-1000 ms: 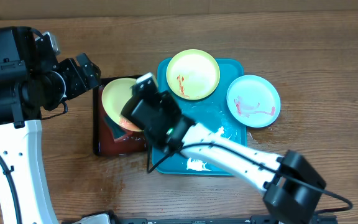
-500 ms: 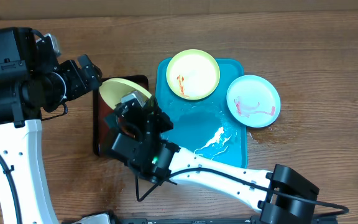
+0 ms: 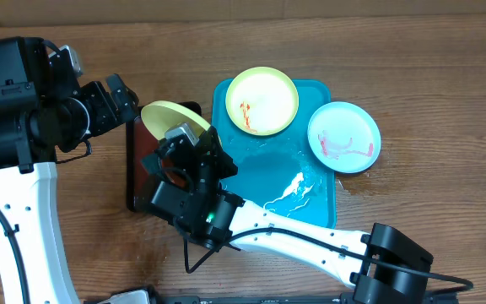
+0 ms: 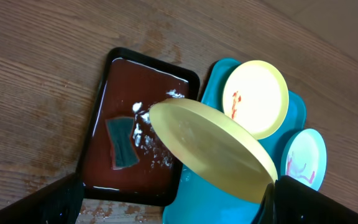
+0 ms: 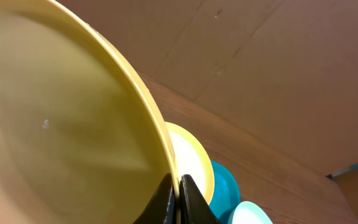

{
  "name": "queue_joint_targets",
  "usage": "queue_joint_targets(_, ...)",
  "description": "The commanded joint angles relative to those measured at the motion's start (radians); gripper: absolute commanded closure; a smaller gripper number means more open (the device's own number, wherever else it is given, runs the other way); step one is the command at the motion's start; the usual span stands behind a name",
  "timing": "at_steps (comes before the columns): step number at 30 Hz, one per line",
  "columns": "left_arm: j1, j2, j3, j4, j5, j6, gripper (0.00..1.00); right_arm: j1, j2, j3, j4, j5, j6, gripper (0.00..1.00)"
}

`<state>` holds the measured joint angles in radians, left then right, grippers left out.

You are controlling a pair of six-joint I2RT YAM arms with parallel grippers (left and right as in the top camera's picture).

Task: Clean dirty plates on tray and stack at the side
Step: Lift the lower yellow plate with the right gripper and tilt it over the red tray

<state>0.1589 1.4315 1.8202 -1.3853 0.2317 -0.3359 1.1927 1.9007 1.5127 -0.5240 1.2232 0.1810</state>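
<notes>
My right gripper [image 5: 178,198] is shut on the rim of a yellow-green plate [image 5: 61,124] and holds it tilted on edge above the red-brown tray [image 3: 137,190]. The held plate also shows in the overhead view [image 3: 169,115] and the left wrist view [image 4: 213,152]. A second yellow-green plate [image 3: 261,101] with a red smear lies at the back of the turquoise tray [image 3: 264,181]. The light-blue plate [image 3: 344,137] with red smears rests at the tray's right edge. My left gripper [image 3: 123,97] is open and empty, left of the held plate.
A dark blue-grey sponge [image 4: 122,143] lies in the wet red-brown tray [image 4: 135,81], with white foam beside it. White foam streaks lie on the turquoise tray [image 3: 294,190]. The right arm [image 3: 310,236] crosses the tray's front. Bare wooden table [image 3: 429,101] lies to the right.
My right gripper swung the yellow-green plate from lying over the red-brown tray up onto its edge, and the arm shifted left. The left arm has not moved.
</notes>
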Motion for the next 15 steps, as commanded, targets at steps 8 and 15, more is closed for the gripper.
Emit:
queue_joint_targets(8, 0.006, 0.002, 0.017, -0.001, -0.006, 0.023, 0.02, 0.0, -0.027, 0.019, 0.007, 0.032, 0.0, 0.96)
queue_joint_targets(15, 0.006, 0.002, 0.017, -0.003, -0.006, 0.033, 0.07, -0.04, -0.027, 0.019, -0.052, -0.171, 0.072, 0.96)
